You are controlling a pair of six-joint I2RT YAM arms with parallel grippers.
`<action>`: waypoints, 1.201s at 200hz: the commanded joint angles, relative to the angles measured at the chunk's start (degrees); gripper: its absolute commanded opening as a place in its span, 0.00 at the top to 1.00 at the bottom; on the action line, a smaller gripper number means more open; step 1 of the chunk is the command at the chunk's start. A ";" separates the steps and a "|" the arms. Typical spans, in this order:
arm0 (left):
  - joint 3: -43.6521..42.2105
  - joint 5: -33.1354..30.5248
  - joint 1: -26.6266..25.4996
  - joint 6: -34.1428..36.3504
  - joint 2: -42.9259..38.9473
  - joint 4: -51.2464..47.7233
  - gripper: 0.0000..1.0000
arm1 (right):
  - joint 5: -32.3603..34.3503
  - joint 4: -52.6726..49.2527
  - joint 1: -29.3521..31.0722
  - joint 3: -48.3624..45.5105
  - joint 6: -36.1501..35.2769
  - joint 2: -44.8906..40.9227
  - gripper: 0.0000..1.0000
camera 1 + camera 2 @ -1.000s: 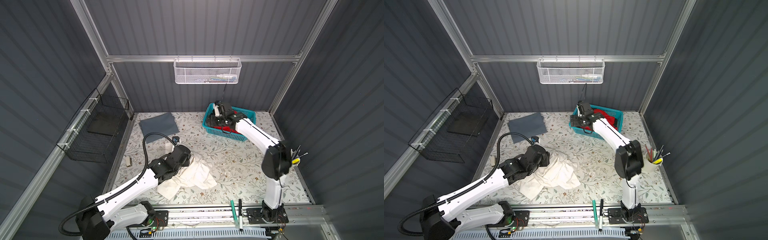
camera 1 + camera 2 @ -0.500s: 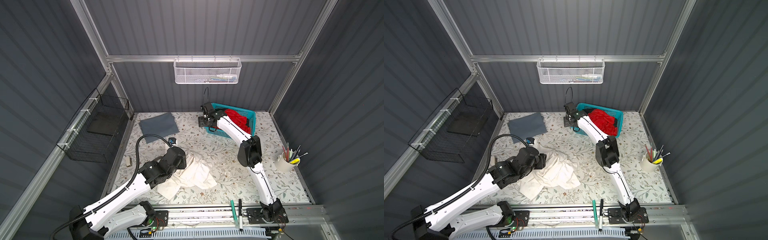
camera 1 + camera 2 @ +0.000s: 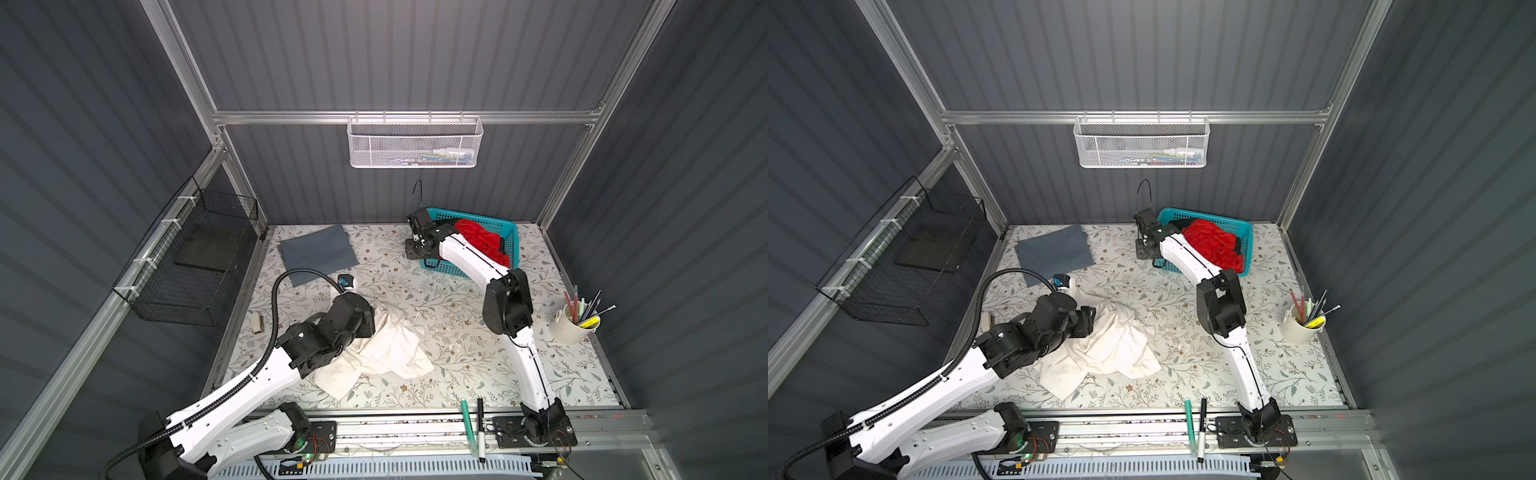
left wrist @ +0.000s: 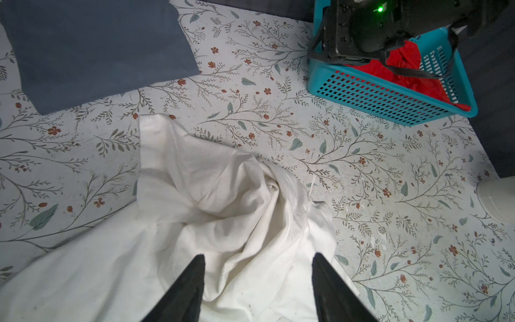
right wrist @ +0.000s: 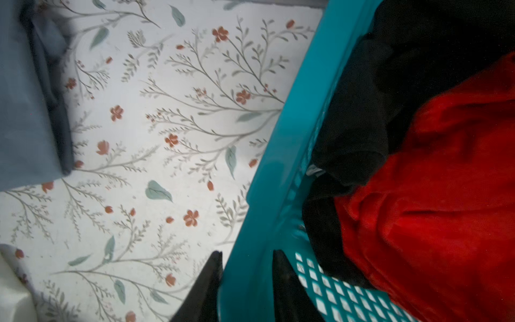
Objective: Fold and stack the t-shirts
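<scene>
On the floral-patterned worktop (image 3: 415, 286): one folded, one crumpled, two not yet taken out.

Both top views: folded slate-grey cloth t-shirt (image 3: 318, 251) at the far-left corner, likely the stack's base. Crumpled off-white cloth t-shirt (image 3: 1113, 345) lies mid-worktop towards the front edge. Teal plastic lattice basket (image 3: 512, 245) sits at the far-right corner.
Left wrist view: left gripper (image 4: 257, 258) jaws apart over off-white folds, nothing pinched; probably choosing a hold.
Right wrist view alone shows right gripper (image 5: 246, 255) clamped across the basket's rim, perhaps to shift it rightwards. Inside, black cloth t-shirt (image 5: 376, 111) beside bright red cloth t-shirt (image 5: 432, 223).
</scene>
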 commanded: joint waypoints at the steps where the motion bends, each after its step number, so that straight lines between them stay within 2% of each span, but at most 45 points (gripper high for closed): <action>1: -0.64 1.27 -0.10 -0.21 1.00 2.33 0.38 | 1.28 2.91 -3.47 -10.59 -3.01 -7.04 0.71; 20: -0.57 1.87 -0.09 0.10 2.42 3.71 0.38 | 0.26 9.08 -5.40 -21.37 -7.56 -13.67 0.72; 40: 0.00 2.87 -0.07 0.19 4.18 4.93 0.38 | -5.85 14.68 -9.44 -29.60 -12.88 -18.59 0.73; 58: 0.48 3.96 -0.10 -0.10 5.53 5.76 0.38 | -11.89 17.73 -13.79 -33.29 -17.78 -20.67 0.76; 71: 0.40 4.50 -0.10 -0.57 6.16 6.65 0.38 | -14.42 18.11 -16.19 -33.75 -21.18 -20.81 0.76; 97: 1.31 6.52 -0.05 -0.48 9.31 6.16 0.37 | -12.81 16.88 -19.07 -31.07 -26.35 -18.51 0.76; 132: 7.83 11.31 -0.24 3.15 21.64 -1.63 0.38 | -8.97 14.57 -21.68 -27.12 -29.47 -15.73 0.74; 148: 9.53 10.14 -1.48 3.88 25.37 -2.73 0.39 | -8.68 13.91 -21.70 -26.38 -30.22 -15.92 0.66; 165: 10.93 9.30 -3.26 4.96 26.99 -3.37 0.40 | -11.26 14.31 -21.59 -27.26 -28.10 -18.63 0.51; 204: 10.35 3.18 -14.05 6.51 24.74 -7.77 0.40 | -16.08 16.26 -20.04 -34.32 -21.03 -30.49 0.25; 215: 8.65 5.50 -16.34 7.53 23.98 -7.09 0.41 | -16.53 16.13 -19.34 -36.50 -18.87 -34.02 0.20; 240: 5.69 14.68 -19.39 10.91 26.20 -1.42 0.41 | -16.24 12.28 -18.07 -43.19 -12.24 -42.49 0.17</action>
